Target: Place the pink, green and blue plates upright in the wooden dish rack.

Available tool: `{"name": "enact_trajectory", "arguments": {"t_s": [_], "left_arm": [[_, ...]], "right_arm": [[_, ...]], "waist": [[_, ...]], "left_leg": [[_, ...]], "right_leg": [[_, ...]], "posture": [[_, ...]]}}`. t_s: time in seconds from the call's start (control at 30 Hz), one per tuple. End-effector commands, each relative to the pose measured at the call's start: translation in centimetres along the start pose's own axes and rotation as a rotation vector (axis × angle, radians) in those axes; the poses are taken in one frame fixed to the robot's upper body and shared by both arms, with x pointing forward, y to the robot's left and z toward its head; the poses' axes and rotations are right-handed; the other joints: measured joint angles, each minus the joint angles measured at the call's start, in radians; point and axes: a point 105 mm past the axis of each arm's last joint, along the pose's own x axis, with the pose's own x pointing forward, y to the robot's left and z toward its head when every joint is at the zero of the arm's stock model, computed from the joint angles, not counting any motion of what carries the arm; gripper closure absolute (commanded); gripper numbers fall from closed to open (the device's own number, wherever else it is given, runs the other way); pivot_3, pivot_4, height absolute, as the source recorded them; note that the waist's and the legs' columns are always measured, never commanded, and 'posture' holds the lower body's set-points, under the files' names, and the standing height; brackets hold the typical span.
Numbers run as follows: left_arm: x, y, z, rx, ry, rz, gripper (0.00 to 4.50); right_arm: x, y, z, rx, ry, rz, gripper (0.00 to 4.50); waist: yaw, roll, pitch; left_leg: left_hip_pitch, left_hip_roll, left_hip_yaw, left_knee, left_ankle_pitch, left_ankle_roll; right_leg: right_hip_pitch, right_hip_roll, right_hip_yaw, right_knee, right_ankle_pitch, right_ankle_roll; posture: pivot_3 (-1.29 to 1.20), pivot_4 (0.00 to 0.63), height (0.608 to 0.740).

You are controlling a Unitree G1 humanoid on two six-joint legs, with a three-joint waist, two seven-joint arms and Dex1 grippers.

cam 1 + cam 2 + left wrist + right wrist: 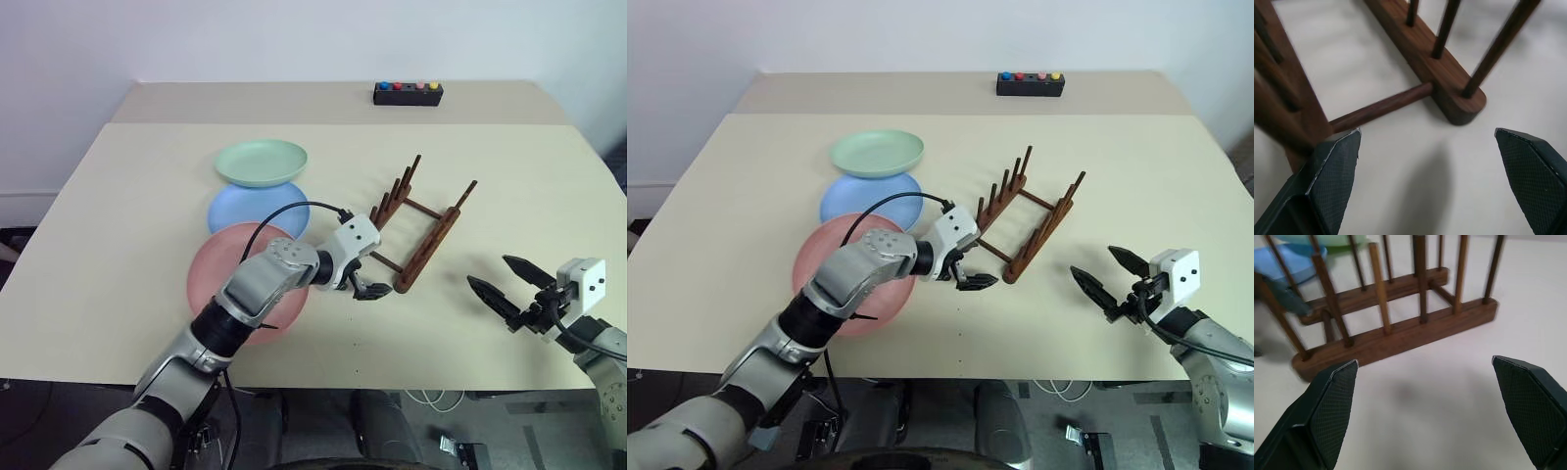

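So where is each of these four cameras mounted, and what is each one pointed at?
Head, two eyes: look forward and down over the beige table at three round plastic plates, both arms showing.
Left wrist: looks along the open left end effector at an end of the dark-brown wooden dish rack.
Right wrist: looks along the open right end effector at the rack's long side.
Shared: all views show the rack.

Silver-grey arm shells, black elbow joints, white boxy wrist camera housings, thin black cable looped over left arm; left pincer (371,291) and right pincer (503,285) black, pointed, textured pads.
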Motion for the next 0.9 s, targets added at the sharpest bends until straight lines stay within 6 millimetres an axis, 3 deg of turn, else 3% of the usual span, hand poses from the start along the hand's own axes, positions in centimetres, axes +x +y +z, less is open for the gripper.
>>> {"name": "enact_trajectory", "arguments": {"t_s": [0.03, 0.33, 0.47, 0.53, 0.73, 0.9], "left_arm": [[-0.4, 1.5, 1.5, 0.037, -0.038, 0.069, 0.00], [-1.1, 4.4, 2.8, 0.074, -0.061, 0.202, 0.00], [-1.3, 3.9, 3.4, 0.059, -0.087, 0.149, 0.00], [-1.5, 2.4, 3.6, 0.101, -0.088, 0.051, 0.00], [-1.7, 0.7, 2.4, 0.153, -0.033, -0.043, 0.00], [-1.6, 0.6, 1.9, 0.156, -0.004, -0.053, 0.00]], "right_arm": [[-0.1, 0.3, 1.0, -0.021, -0.042, 0.000, 0.02], [-0.1, 0.6, 0.8, -0.015, -0.049, -0.008, 0.02], [-0.2, 0.6, 0.8, -0.015, -0.051, -0.011, 0.02], [-0.1, 0.6, 0.8, -0.014, -0.053, -0.014, 0.02], [0.0, 0.9, 1.1, -0.011, -0.059, 0.003, 0.02], [0.1, 1.6, 1.7, -0.012, -0.058, 0.044, 0.02]], "waist": [[-0.003, 0.000, 0.000], [-0.002, 0.000, 0.000], [-0.002, 0.000, 0.000], [-0.003, 0.000, 0.000], [-0.002, 0.000, 0.000], [-0.003, 0.000, 0.000]], "left_leg": [[0.000, 0.000, 0.000, -0.001, 0.000, 0.000], [0.000, 0.000, 0.000, -0.002, 0.000, 0.000], [0.000, 0.000, 0.000, -0.003, 0.000, 0.000], [0.000, 0.000, 0.000, -0.003, 0.000, 0.000], [0.000, 0.000, 0.000, -0.003, 0.000, 0.000], [0.000, 0.000, 0.000, -0.003, 0.000, 0.000]], "right_leg": [[0.000, 0.000, 0.000, 0.000, 0.000, 0.000], [-0.001, 0.000, 0.000, 0.000, 0.000, 0.001], [-0.001, 0.000, 0.000, 0.000, 0.000, 0.001], [-0.001, 0.000, 0.000, 0.000, 0.000, 0.001], [-0.001, 0.000, 0.000, 0.000, 0.000, 0.001], [-0.002, 0.000, 0.000, 0.000, 0.000, 0.001]], "posture": [[0.00, 0.150, 0.734], [0.00, 0.150, 0.734], [0.00, 0.150, 0.734], [0.00, 0.150, 0.734], [0.00, 0.150, 0.734], [0.00, 0.150, 0.734]]}}
